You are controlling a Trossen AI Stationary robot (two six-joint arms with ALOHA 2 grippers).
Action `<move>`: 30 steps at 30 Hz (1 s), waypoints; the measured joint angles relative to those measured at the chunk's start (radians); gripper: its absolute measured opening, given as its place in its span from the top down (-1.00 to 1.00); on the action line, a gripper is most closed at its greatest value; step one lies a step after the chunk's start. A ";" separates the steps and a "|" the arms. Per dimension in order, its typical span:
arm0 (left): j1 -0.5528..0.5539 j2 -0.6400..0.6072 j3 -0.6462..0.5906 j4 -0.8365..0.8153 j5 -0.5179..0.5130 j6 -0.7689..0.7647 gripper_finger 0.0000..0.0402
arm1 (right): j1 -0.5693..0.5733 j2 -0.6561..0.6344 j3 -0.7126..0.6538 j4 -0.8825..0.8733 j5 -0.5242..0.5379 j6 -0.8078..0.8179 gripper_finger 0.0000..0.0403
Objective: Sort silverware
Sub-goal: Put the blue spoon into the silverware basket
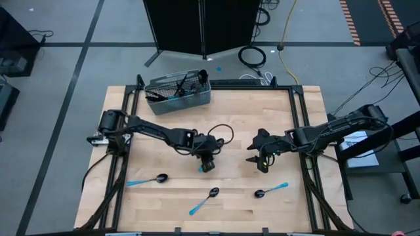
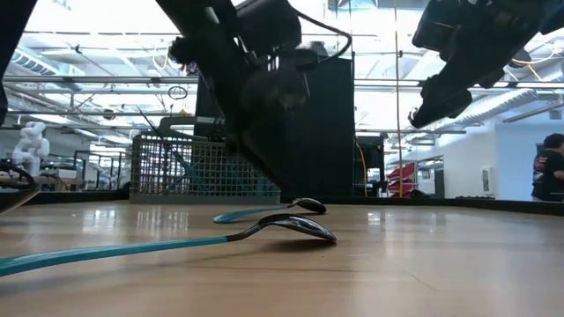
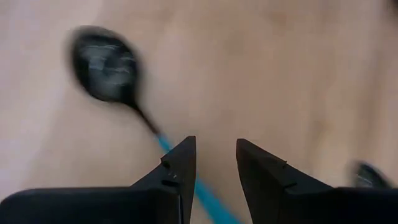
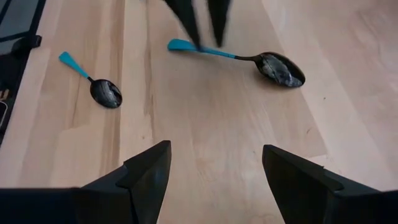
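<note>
Several spoons with light-blue handles and dark bowls lie flat on the wooden table. One spoon (image 3: 106, 62) lies under my left gripper (image 3: 214, 142), at the table's middle. The gripper is open and points steeply down, and its fingers (image 4: 194, 25) stand over the spoon's handle (image 4: 186, 46). In the high view only the handle's blue end (image 1: 201, 168) shows beside my left gripper (image 1: 207, 164). My right gripper (image 1: 260, 162) hangs open above the table to the right of it, with nothing between its fingers (image 4: 149, 168). My left gripper comes at the spoon's handle (image 3: 202, 193) from above, slanting, its fingers across the handle. The handle runs under one finger (image 3: 180, 162). I cannot tell whether the fingertips touch it. The spoon lies flat on the table.
Three more spoons lie toward the near edge: left (image 1: 147, 179), middle (image 1: 205, 200) and right (image 1: 271, 190). A grey wire-mesh basket (image 1: 178, 93) with utensils in it stands at the far edge. A person (image 2: 548, 172) shows in the room beyond.
</note>
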 joint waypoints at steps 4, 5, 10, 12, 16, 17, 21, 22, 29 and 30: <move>-0.030 -0.040 0.013 0.006 0.088 0.007 0.45 | 0.000 0.000 0.000 0.011 0.010 -0.036 -0.24; -0.044 -0.042 0.018 0.007 0.094 0.018 0.45 | 0.000 0.000 0.000 0.019 0.024 -0.042 -0.24; -0.143 -0.039 0.035 0.002 0.166 0.081 0.45 | -0.005 0.000 0.000 0.027 0.072 -0.071 -0.24; -0.183 -0.039 0.047 0.005 0.170 0.060 0.45 | -0.010 0.000 0.000 0.050 0.086 -0.089 -0.24; -0.252 -0.038 0.097 -0.002 0.168 0.003 0.45 | -0.016 0.000 0.000 0.122 0.102 -0.117 -0.24; -0.267 -0.039 0.112 0.002 0.168 0.001 0.45 | -0.016 0.000 0.000 0.135 0.102 -0.118 -0.24; -0.321 -0.039 0.151 -0.002 0.084 -0.001 0.45 | -0.016 0.000 0.000 0.166 0.102 -0.118 -0.24; -0.331 -0.039 0.158 -0.002 0.058 -0.001 0.45 | -0.016 0.000 0.000 0.166 0.102 -0.112 -0.24; -0.424 -0.039 0.168 0.022 -0.052 -0.124 0.45 | -0.014 0.008 0.000 0.253 0.102 -0.072 -0.24; -0.443 -0.039 0.168 0.037 -0.079 -0.135 0.45 | -0.012 0.014 0.000 0.277 0.102 -0.067 -0.24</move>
